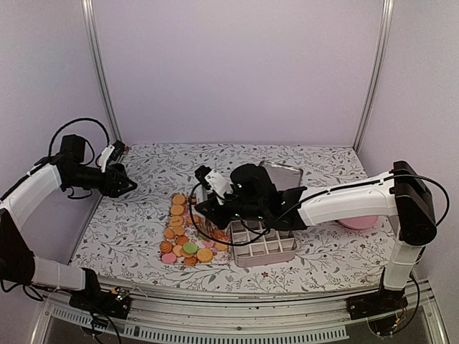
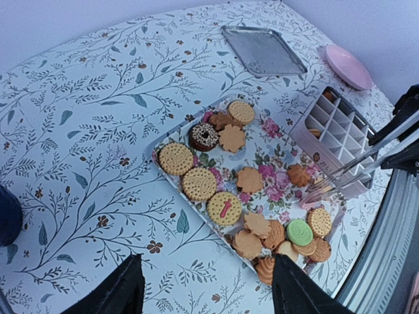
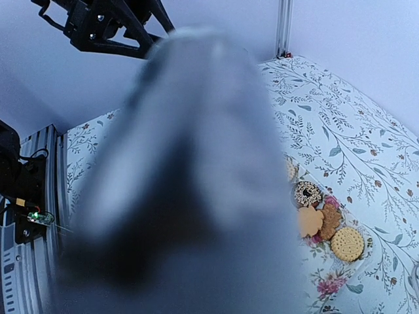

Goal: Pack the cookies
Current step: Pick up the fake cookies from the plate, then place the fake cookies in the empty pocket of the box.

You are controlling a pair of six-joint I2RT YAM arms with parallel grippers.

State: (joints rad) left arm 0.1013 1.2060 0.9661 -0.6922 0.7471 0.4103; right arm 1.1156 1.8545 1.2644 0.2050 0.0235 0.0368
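Orange-tan cookies point(image 2: 199, 184) crowd a floral tray point(image 2: 272, 173) ahead of the open, empty left jaws, while the right jaws grip metal tongs point(image 2: 366, 161) reaching over the tray.

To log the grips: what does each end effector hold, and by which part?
The left end effector is open and holds nothing. The right end effector seems to grip metal tongs by their handle end; the exact hold is hidden.

A blurred grey mass point(image 3: 190, 183) blocks most of the right wrist view. From above, the right hand point(image 1: 208, 208) is too dark to read; its arm point(image 1: 344, 197) hides part of the plate point(image 1: 358, 222).
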